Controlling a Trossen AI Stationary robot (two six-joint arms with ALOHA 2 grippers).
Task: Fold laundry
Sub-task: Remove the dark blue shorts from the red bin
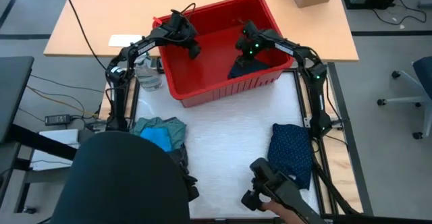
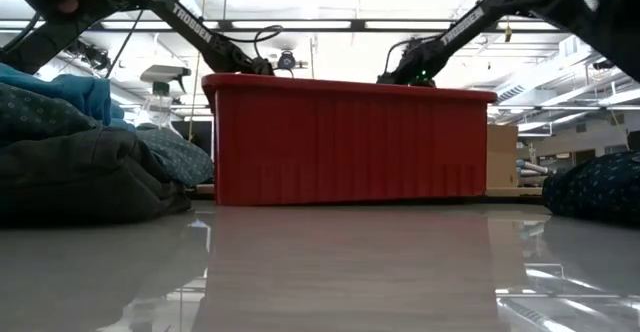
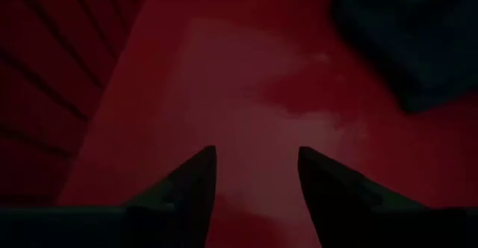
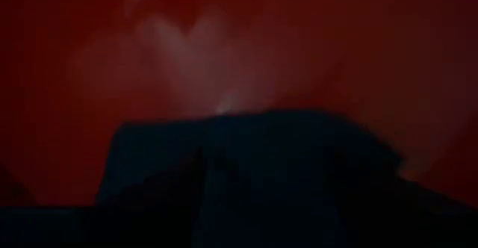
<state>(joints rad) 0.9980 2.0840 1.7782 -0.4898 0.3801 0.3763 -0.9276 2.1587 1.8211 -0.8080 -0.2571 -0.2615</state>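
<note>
- I note the white surface [image 1: 229, 136] carries sorted laundry: a heap at its left front corner, with a teal-green shirt [image 1: 174, 127] and a bright blue piece [image 1: 156, 139] on top and a dark grey piece [image 2: 80, 177] beneath. I judge this the pile already folded.
- The red bin [image 1: 202, 92] stands at the far edge of the surface. In it I see one dark garment [image 1: 241, 67] against the front wall, in the right half; the rest of the floor shows bare red.
- A navy dotted piece [image 1: 291, 150] lies flat at the right front, well apart from the heap, apparently a folded item set aside.
- The right claw [image 1: 248, 50] hangs inside the bin directly over the dark garment. It is open.
- The left claw [image 3: 254, 175] is inside the bin's left half, fingers parted, grasping nothing, over bare floor; I judge it waits.
- A clear spray bottle [image 1: 150, 75] stands just beside the bin's left wall.
</note>
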